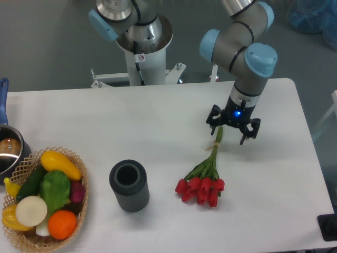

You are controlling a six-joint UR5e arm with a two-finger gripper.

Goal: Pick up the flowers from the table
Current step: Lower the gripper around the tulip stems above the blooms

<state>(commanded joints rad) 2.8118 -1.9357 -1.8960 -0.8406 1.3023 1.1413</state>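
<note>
Fingers of the black two-finger gripper are spread wide, straddling the upper stem end of the bunch of red tulips with green stems and a tan band. That bunch lies flat on the white rounded surface, red heads nearest the camera. A dark grey ribbed cup stands to its left, a wicker basket of fruit and vegetables farther left.

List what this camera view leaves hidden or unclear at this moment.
- Upper stem ends of the flowers: covered by the tool above them.
- Tool height over the table: unclear from this steep angle.
- Pot: cut off by the left edge.
- Lower basket contents: buried under the produce on top.
</note>
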